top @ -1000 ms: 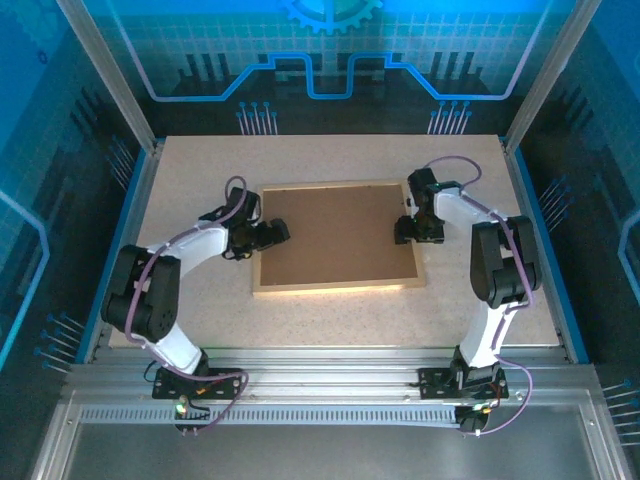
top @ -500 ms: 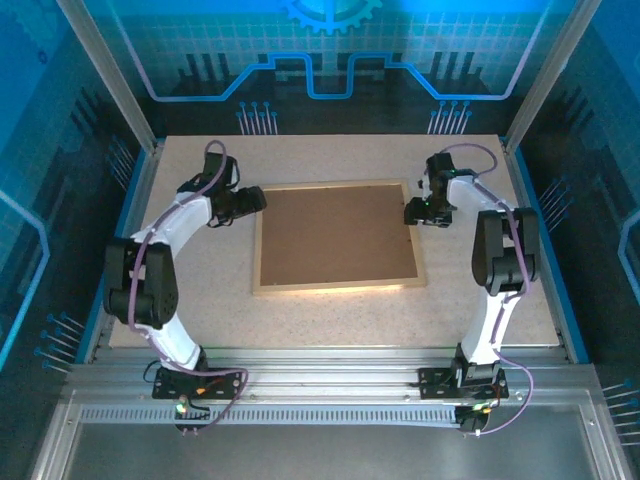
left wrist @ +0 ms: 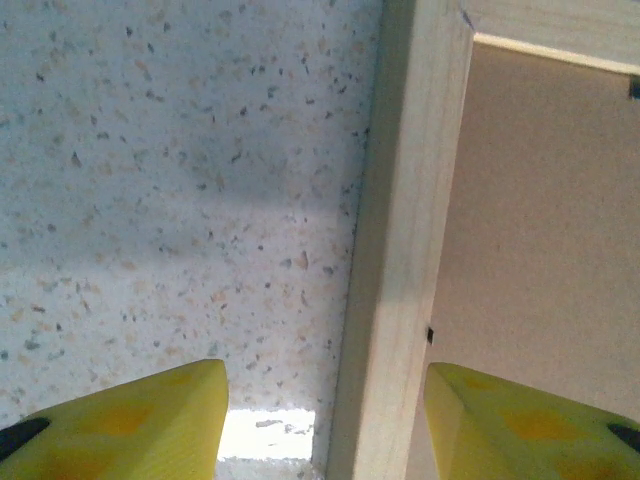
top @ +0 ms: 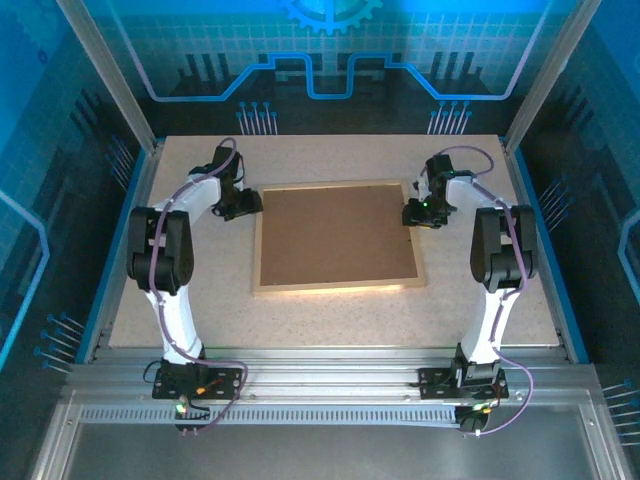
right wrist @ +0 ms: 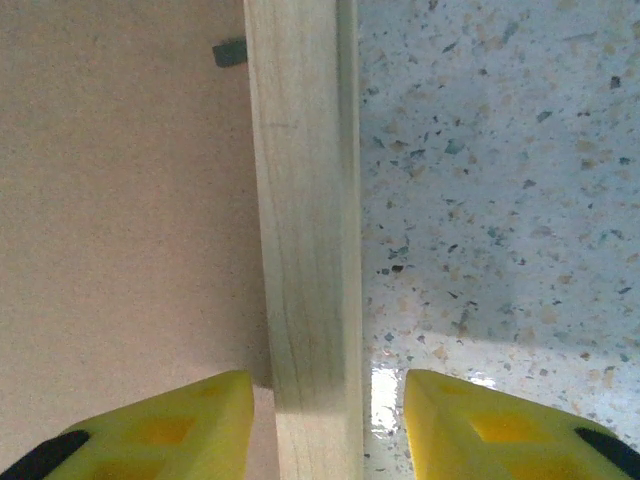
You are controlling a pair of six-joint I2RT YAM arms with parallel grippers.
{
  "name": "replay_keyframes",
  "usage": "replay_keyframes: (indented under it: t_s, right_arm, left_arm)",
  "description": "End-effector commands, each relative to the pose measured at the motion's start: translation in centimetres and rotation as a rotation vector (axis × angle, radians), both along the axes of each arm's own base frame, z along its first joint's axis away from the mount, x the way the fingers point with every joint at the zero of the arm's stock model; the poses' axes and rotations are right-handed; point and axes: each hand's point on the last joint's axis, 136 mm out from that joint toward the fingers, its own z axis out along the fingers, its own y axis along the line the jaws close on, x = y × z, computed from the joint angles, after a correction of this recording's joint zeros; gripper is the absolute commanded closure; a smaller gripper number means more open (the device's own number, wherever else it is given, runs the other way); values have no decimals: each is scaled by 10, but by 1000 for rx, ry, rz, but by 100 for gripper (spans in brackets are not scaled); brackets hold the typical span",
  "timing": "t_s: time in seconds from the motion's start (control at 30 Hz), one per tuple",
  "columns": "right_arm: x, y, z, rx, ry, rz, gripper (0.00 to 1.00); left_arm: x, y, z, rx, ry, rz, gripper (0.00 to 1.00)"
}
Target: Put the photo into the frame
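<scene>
Between the spread yellow fingers [left wrist: 150, 420] of the left gripper [left wrist: 325, 425] runs the left rail of the frame [left wrist: 400, 250], brown backing board [left wrist: 540, 200] facing up. Jaws of the right gripper [right wrist: 330, 425], likewise apart, straddle the right rail; speckled table [right wrist: 480, 150] just outside.

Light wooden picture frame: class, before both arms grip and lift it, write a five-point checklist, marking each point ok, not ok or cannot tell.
1. Left gripper open, straddling the thin light wooden frame's left rail: ok.
2. Right gripper open, straddling the right rail: ok.
3. Plain brown backing board lying inside the frame: ok.
4. Frame lying flat on the speckled table: ok.
5. Colour photo under the board: cannot tell.
</scene>
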Motion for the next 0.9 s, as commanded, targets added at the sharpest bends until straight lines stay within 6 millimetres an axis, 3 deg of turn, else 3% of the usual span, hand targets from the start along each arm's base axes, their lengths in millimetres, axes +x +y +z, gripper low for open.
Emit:
replay_keyframes:
  t_s: [0.0, 0.33, 0.87]
  right_arm:
    - [4, 2, -2, 5, 1, 16, 57]
    - [4, 1, 1, -6, 1, 21, 57]
    - [2, 2, -3, -23, 12, 32, 58]
  left_arm:
    - [-1, 2, -2, -8, 41, -28, 44]
    - [7, -3, -13, -46, 69, -30, 43]
    - [3, -12, -37, -97, 128, -20, 42]
